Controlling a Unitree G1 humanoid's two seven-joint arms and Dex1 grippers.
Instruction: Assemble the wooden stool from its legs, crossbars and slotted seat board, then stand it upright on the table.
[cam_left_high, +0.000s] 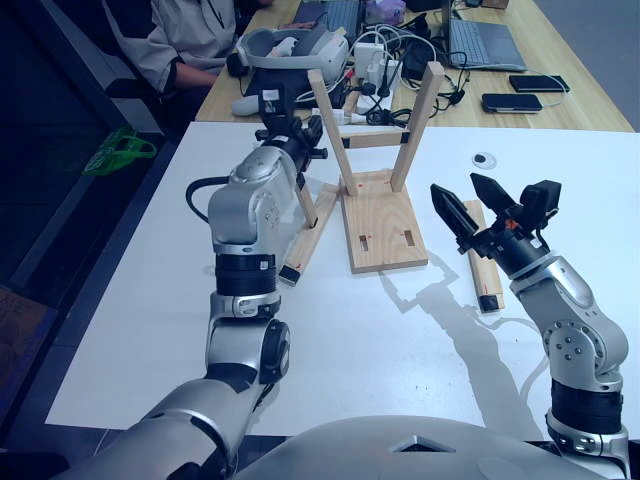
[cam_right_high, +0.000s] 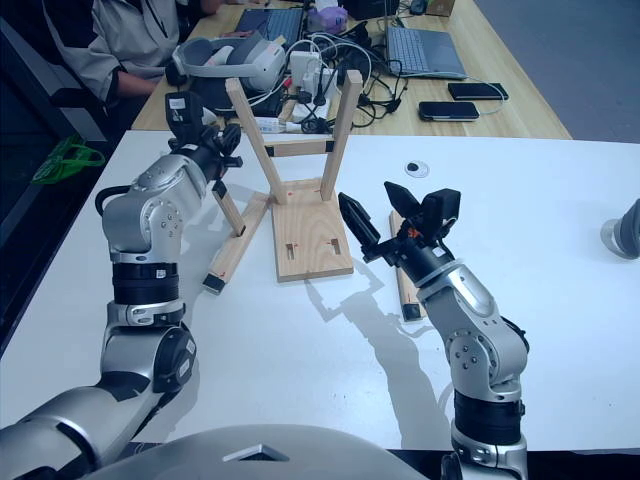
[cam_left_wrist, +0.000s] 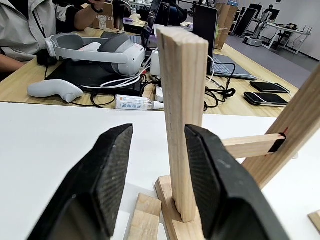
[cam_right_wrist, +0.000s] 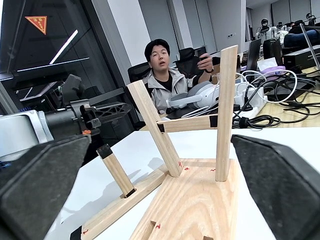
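The slotted seat board (cam_left_high: 382, 232) lies flat on the white table. Two legs rise from its far end, the left leg (cam_left_high: 333, 130) and the right leg (cam_left_high: 415, 125), joined by a crossbar (cam_left_high: 374, 139). To the board's left a loose leg (cam_left_high: 310, 236) lies on the table with a short crossbar (cam_left_high: 304, 200) sticking up from it. Another loose leg (cam_left_high: 484, 268) lies to the board's right. My left gripper (cam_left_wrist: 159, 131) is open beside the upright left leg (cam_left_wrist: 182, 115), which stands just beyond its fingers. My right gripper (cam_left_high: 467, 205) hovers open above the right loose leg, empty.
Behind the table stands a wooden desk (cam_left_high: 560, 105) with a headset (cam_left_high: 295, 45), laptops, phones and cables, and a person sits at it. A small round disc (cam_left_high: 485, 159) lies at the table's back right. A grey object (cam_right_high: 625, 232) sits at the far right.
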